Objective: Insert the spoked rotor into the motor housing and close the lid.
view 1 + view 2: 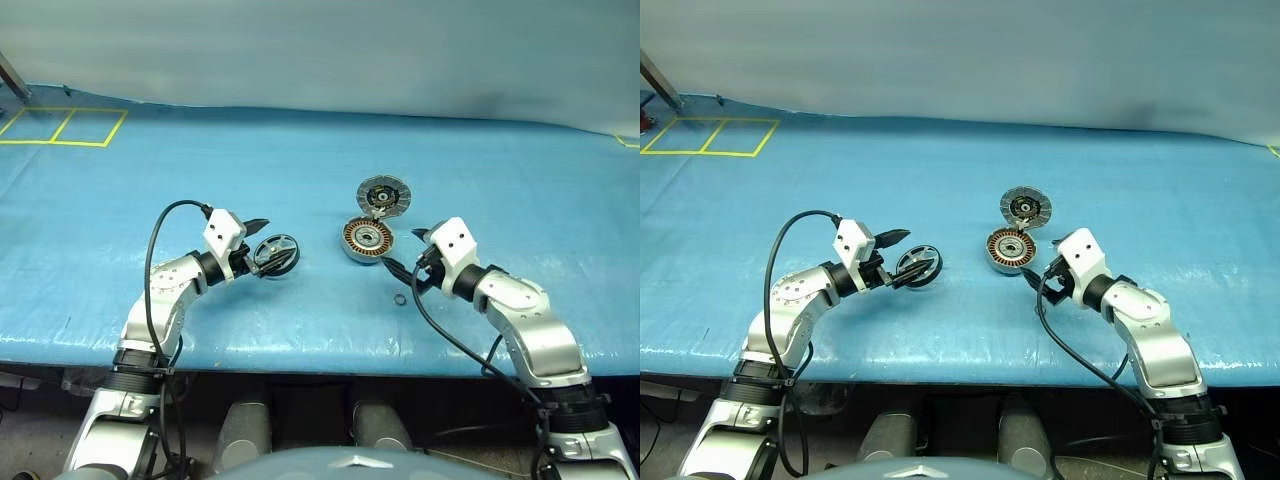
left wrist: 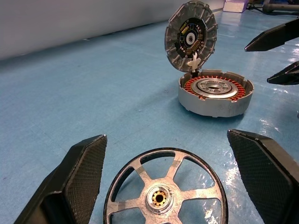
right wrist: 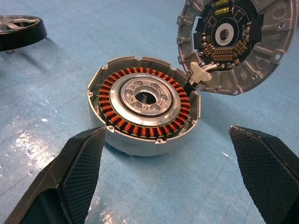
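The spoked rotor (image 2: 159,198), a silver wheel with a dark rim, lies on the blue table between the fingers of my left gripper (image 1: 266,247). That gripper is open, with a gap on each side of the rim. The motor housing (image 1: 367,240) stands to the right of it, its copper windings and silver centre showing. The ribbed lid (image 1: 384,195) stands up open at the housing's far rim, circuit side facing me. My right gripper (image 1: 407,252) is open just right of the housing (image 3: 145,107), pointing at it with nothing between its fingers.
A small dark ring (image 1: 399,299) lies on the blue table cover (image 1: 300,160) in front of the housing. Yellow tape squares (image 1: 60,127) mark the far left corner. The table's front edge (image 1: 320,362) runs close below both arms.
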